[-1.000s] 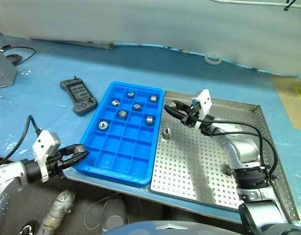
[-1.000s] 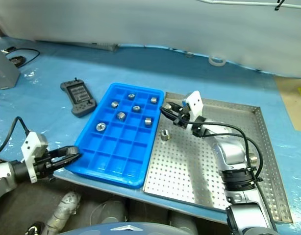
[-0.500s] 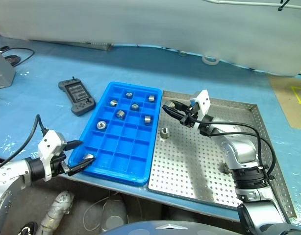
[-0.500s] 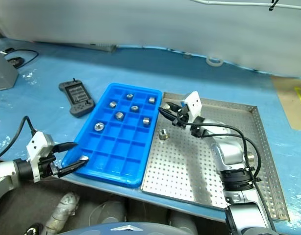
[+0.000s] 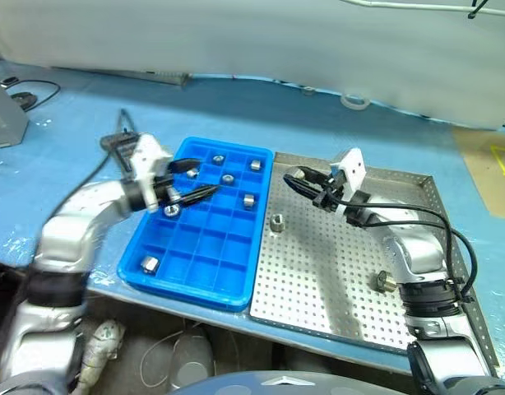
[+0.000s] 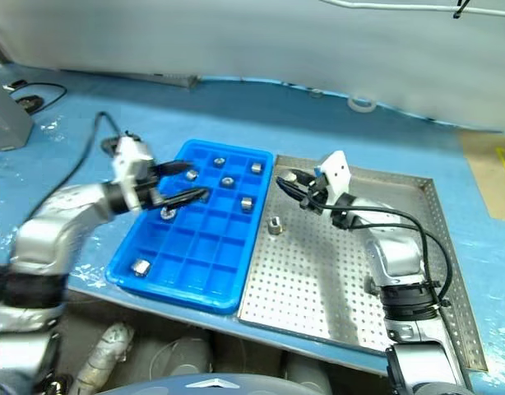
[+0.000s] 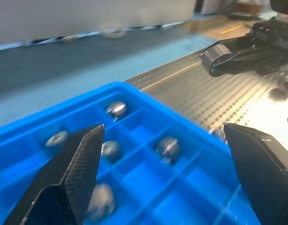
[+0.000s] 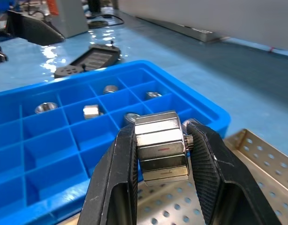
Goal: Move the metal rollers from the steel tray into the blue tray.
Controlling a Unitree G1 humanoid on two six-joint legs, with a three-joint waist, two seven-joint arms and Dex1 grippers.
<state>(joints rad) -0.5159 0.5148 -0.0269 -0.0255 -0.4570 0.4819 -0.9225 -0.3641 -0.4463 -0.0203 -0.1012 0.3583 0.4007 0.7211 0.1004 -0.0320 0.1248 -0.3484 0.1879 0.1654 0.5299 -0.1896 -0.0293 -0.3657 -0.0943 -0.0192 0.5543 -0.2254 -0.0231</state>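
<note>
The right gripper (image 5: 295,174) hovers over the large perforated steel tray's (image 5: 335,271) ten o'clock corner, jaws clenched on a stubby silver metal roller (image 8: 161,145). The left gripper (image 5: 196,178) hangs over the bright blue compartmented plastic tray (image 5: 199,247), jaws spread and empty. Two loose rollers (image 5: 278,222) lie on the steel tray, others in blue compartments.

Glossy plastic blue tray (image 5: 195,263) — perforated metal steel tray (image 5: 335,271).

The blue tray (image 5: 205,247) lies just left of the steel tray (image 5: 335,271), touching it. Rollers (image 5: 250,199) sit in its compartments; two more (image 5: 278,222) lie on the steel tray. A controller (image 6: 121,148) lies left of the blue tray.
</note>
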